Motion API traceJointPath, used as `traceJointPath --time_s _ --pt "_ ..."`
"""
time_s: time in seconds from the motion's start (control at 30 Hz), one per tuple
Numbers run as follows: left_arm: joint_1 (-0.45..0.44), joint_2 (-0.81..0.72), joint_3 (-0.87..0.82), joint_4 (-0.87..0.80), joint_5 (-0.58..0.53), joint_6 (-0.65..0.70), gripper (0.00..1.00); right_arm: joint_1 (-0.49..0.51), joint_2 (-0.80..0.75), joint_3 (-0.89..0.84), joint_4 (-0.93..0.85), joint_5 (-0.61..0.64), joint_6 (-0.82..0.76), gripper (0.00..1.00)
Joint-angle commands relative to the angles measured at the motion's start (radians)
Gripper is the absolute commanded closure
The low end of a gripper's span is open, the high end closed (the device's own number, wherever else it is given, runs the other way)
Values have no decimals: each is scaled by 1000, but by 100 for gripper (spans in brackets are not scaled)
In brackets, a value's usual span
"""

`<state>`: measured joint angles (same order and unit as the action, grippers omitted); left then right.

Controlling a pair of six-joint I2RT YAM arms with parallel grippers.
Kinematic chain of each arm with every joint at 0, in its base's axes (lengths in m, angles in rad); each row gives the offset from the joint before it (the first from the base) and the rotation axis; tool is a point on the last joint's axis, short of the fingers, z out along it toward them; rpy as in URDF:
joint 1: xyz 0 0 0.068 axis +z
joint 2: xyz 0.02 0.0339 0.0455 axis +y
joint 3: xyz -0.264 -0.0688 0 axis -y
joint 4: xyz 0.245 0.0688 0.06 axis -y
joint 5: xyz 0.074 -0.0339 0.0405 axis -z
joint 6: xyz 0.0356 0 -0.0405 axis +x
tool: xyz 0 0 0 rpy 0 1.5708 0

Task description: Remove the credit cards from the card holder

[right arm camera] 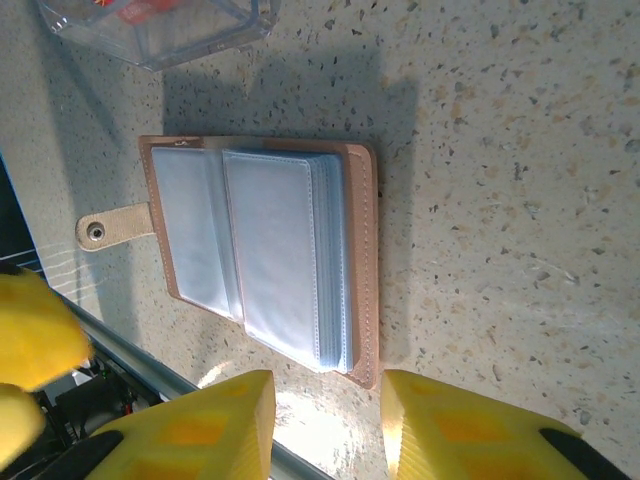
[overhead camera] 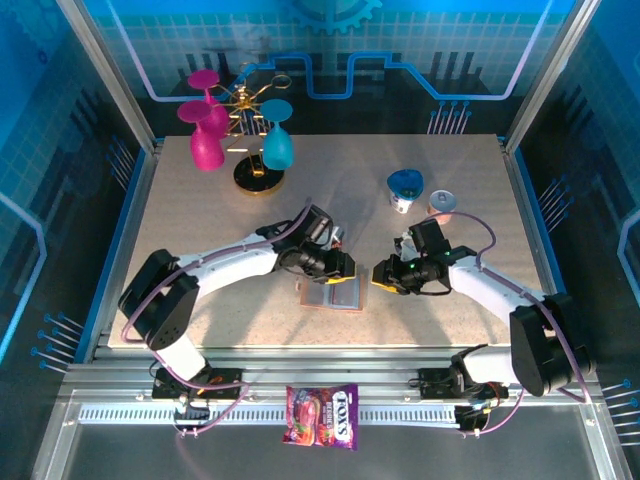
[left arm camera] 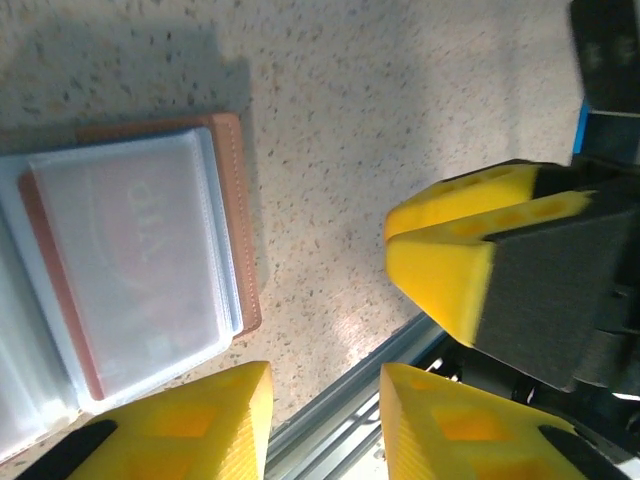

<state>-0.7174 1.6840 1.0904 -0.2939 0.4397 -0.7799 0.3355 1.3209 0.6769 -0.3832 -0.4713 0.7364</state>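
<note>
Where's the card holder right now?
The card holder lies open on the table, near its front edge in the top view, just beneath the left claw and beside the right claw.

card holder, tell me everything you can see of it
The card holder lies open and flat on the speckled table. Its cover looks like tan-brown leather with a stitched edge, and a strap with a snap stud sticks out from one side. Inside is a stack of clear, blue-tinted plastic sleeves. The left wrist view shows a reddish card faintly through one sleeve. As far as the views show, only the table touches it and nothing grips it.
</note>
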Motion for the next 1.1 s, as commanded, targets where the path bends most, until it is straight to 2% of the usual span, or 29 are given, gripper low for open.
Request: traceJointPath --time_s 0.0,0.3,0.63,1.07 --pt "-10 58 -11 33 13 -86 64 13 9 26 -6 8 0 65" --pt "-33 157 -6 63 46 -111 63 13 17 22 -5 7 1 65" --pt "-30 168 -22 -14 -31 -81 63 37 44 24 22 5 22 65" --pt "-22 161 -65 -17 -63 -76 81 64 88 46 33 14 31 65"
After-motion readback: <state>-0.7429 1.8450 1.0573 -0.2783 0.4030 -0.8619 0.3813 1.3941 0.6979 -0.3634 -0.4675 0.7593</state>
